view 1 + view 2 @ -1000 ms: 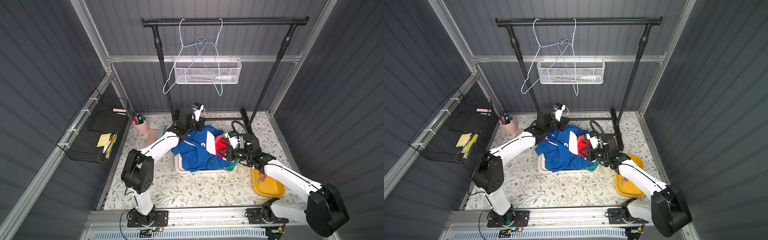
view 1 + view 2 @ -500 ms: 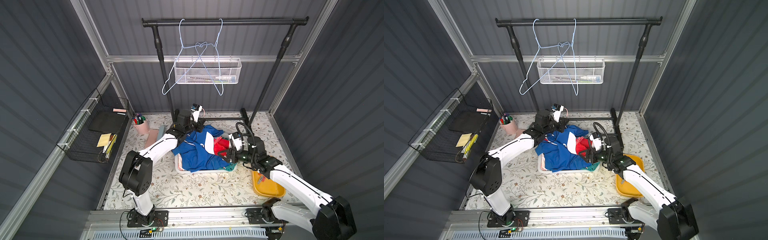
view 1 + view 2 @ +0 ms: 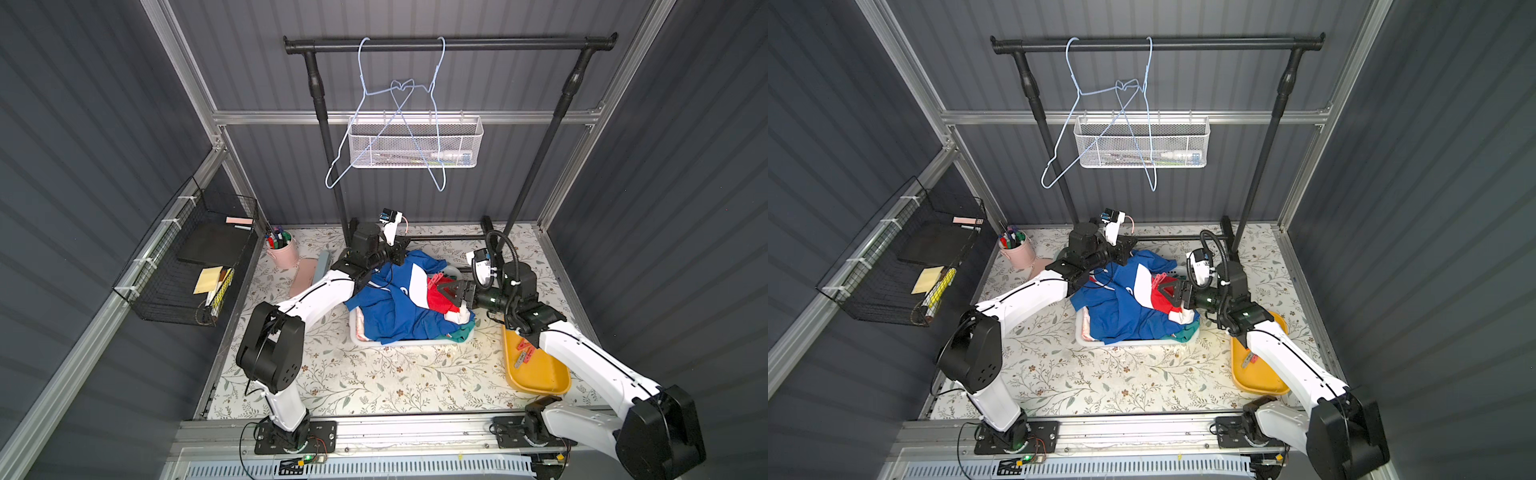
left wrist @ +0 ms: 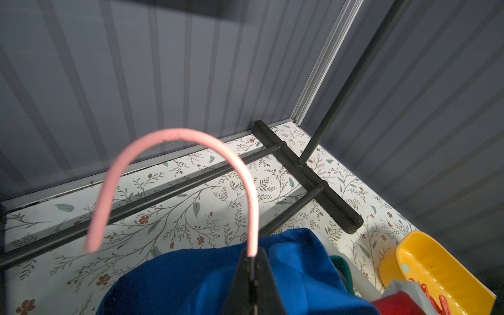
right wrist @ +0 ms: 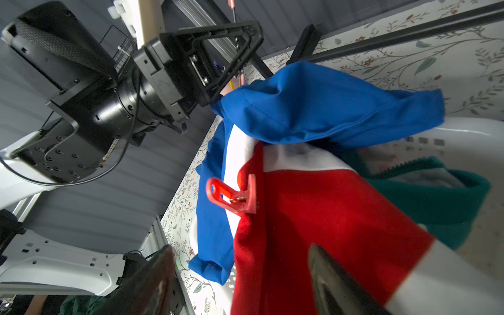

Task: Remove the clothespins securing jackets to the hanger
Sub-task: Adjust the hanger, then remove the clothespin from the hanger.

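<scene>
Pinching the hook of the pink hanger (image 4: 174, 141) in the left end effector (image 4: 252, 259), fingers pressed together on it, and holding the red-white-blue jacket (image 3: 395, 291) up over the white basket (image 3: 399, 344) on the desk (image 3: 374, 382)

Reading that grip from both wrist views, and finding the hook as a small curve beside the left wrist in both top views

Working on the peg-removal step, going for a red clothespin (image 5: 231, 195) clamped on the jacket's front edge where white meets red, with its handles sticking out free

Pointing the right end effector (image 5: 240, 248) at it, fingers spread wide and holding nothing, with the clothespin lying beyond the tips and not yet touched

Judging the next move as easing forward until both handles sit between the fingers, squeezing to open the peg, then drawing it off without tugging the jacket from the hanger

Getting the clothespin's spring and loop clearly only from the right wrist view, and finding it in a top view as a reddish sliver (image 3: 435, 277) just ahead of the fingers

Ending furthest right at the yellow tray (image 3: 540, 376) with red clothespins (image 3: 524, 355) already in it, showing in both top views and the left wrist view, missing from the right wrist view
</scene>
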Motion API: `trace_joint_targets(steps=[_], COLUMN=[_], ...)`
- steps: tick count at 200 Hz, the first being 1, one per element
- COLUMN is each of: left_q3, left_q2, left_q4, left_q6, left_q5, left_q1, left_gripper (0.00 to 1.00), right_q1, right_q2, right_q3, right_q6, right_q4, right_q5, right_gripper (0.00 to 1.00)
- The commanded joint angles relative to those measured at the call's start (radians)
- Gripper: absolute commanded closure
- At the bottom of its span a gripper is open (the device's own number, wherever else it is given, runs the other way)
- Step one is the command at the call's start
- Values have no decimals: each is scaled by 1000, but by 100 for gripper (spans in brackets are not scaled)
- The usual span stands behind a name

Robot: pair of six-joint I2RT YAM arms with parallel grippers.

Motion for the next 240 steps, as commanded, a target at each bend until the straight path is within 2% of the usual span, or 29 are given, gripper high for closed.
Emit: trace_joint_targets(steps=[1,37,65,102,206,223,240], left_q3=[-26,-28,-33,-35,-58,-65,-71], left_q2=[-17,-19,-22,-23,-26,-28,-31], left_q4=[-11,-4,1,0,19,23,26], left_q6=[-23,-23,-23,-18,-18,-21,-20], left_q5=[12,18,22,25,40,41,43], left_q1=[-1,-1,-1,-1,-1,-1,0], left_gripper=[100,100,100,100,100,100,100], right_q1=[21,53,65,83,99,99,99], right_q2=[10,68,138,157,153,155,161], right_q3=[52,114,165,192,185,186,188], right_q6=[23,-8,-20,-37,-30,-28,-24], right_q4=[40,8,-21,-45,-35,-32,-31], right_q5=[5,81,118,140,187,189,187], right_gripper=[20,22,32,46,65,70,81])
